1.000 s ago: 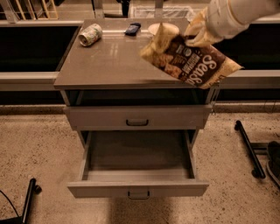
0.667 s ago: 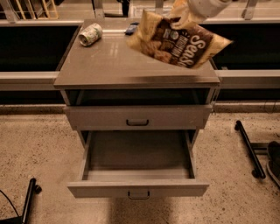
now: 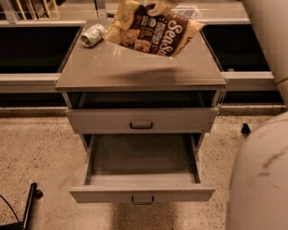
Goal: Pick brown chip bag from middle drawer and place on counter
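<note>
Brown chip bag [image 3: 155, 31], grasped by the hand [image 3: 156, 4] above the far surface [image 3: 135, 67]; tilted release risks striking the can [image 3: 92, 34].

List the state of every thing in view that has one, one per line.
brown chip bag: in the air, tilted above the counter, shadow beneath it.
gripper: at the top edge above the bag, mostly cut off.
middle drawer: pulled open, nothing visible inside.
upper drawer: closed.
can: lying on its side, back left of the counter.
counter: bag not yet set on it.
</note>
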`<state>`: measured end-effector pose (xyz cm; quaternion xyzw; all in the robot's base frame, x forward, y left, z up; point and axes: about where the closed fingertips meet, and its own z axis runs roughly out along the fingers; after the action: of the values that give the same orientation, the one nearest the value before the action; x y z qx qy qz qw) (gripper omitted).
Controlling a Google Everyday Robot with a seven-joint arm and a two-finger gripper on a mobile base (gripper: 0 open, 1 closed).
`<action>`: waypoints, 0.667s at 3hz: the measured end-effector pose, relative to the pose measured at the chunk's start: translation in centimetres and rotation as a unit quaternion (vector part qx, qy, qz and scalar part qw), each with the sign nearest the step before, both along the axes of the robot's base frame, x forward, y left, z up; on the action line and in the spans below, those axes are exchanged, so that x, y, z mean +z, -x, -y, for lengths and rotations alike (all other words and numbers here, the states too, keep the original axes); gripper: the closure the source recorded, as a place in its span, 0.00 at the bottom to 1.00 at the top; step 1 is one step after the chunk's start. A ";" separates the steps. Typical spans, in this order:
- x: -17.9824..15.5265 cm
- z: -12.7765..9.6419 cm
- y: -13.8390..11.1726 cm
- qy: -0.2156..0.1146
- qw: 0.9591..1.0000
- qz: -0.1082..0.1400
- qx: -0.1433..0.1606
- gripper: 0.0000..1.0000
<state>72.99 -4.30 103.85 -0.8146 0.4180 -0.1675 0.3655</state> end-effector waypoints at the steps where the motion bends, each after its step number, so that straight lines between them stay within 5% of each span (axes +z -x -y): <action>1: -1.8 -1.6 -2.5 -0.003 1.000 0.005 0.001 1.00; 2: -4.2 -2.7 -4.3 -0.008 1.000 0.003 -0.006 1.00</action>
<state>77.31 -1.61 99.62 -0.8087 0.4229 -0.1686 0.3724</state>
